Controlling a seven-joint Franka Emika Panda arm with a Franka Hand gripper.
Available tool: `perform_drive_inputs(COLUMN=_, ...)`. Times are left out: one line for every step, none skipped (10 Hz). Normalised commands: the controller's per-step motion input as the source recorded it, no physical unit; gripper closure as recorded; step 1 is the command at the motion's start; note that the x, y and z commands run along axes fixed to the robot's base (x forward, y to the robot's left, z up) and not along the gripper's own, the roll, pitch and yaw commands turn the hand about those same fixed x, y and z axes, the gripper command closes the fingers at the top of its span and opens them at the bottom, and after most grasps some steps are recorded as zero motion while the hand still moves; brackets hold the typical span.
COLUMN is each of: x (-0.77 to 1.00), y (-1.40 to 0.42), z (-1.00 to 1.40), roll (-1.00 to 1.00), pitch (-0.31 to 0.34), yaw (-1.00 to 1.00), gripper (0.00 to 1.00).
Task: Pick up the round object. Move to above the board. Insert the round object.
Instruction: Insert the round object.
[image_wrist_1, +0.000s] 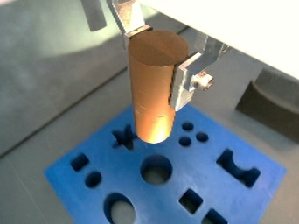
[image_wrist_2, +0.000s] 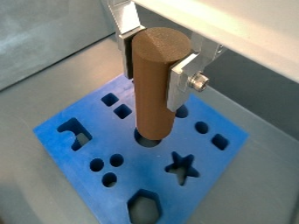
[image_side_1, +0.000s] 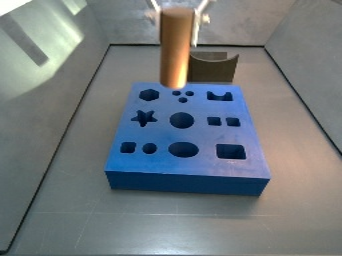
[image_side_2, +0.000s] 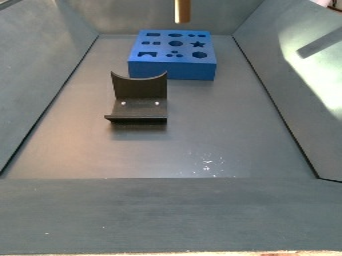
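Above board: gripper (image_wrist_2: 158, 54) clamps top of round object (image_wrist_2: 156, 83), upright.
Below tip: board (image_wrist_2: 82, 166), big round hole (image_wrist_1: 156, 169) nearby.
To do well: centre peg, keep vertical, lower slow.

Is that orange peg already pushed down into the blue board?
No, the claw holds the peg upright above the board, its lower end clear of the holes.

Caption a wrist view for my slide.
Gripper holds the upright peg over the blue board, above a round hole.

Wrist views close above board (image_wrist_1: 82, 171)
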Motion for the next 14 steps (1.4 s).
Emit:
perform_drive_inputs(x=0.06, y=-0.05, z=-0.61, roll=0.16, pitch=0.000, yaw=0.00, gripper=1.00)
perform_drive_inputs(x=0.00, y=-0.08, z=-0.63, roll=0.22, pitch=0.000, yaw=0.00, gripper=1.00)
perform_drive_inputs(x=0.00, y=-0.08, z=-0.55, roll=0.27, pitch=0.000, yaw=0.00, gripper=1.00)
perform_drive_inputs(x=0.00, y=-0.07, z=-0.46, roll=0.26, pitch=0.000, yaw=0.01, gripper=1.00)
perform_drive_inputs(x=0.02, y=-0.04, z=-0.45, roll=0.13, pitch=0.000, yaw=0.00, gripper=1.00)
perform_drive_inputs(x=0.10, y=-0.11, z=-0.28, roll=0.00, pitch=-0.011, yaw=0.00, gripper=1.00)
perform_drive_inputs(x=0.19, y=-0.19, z=-0.13, roll=-0.04, pitch=-0.023, yaw=0.00, gripper=1.00)
perform_drive_inputs(x=0.21, y=-0.19, z=-0.12, roll=-0.02, pitch=-0.003, yaw=-0.01, gripper=1.00)
perform_drive_inputs(x=0.12, y=-0.15, z=-0.17, roll=-0.01, pitch=-0.026, yaw=0.00, gripper=1.00)
perform_drive_inputs(x=0.06, y=-0.09, z=-0.25, roll=0.00, pitch=-0.037, yaw=0.00, gripper=1.00)
perform_drive_inputs(x=0.00, y=0.00, z=-0.41, roll=0.00, pitch=-0.094, yaw=0.00, gripper=1.00)
perform_drive_inputs(x=0.00, y=-0.02, z=-0.55, roll=0.00, pitch=-0.109, yaw=0.00, gripper=1.00)
perform_drive_inputs(x=0.00, y=-0.10, z=-0.68, roll=0.00, pitch=-0.106, yaw=0.00, gripper=1.00)
perform_drive_inputs(x=0.32, y=-0.14, z=-0.57, roll=-0.03, pitch=-0.034, yaw=-0.01, gripper=1.00)
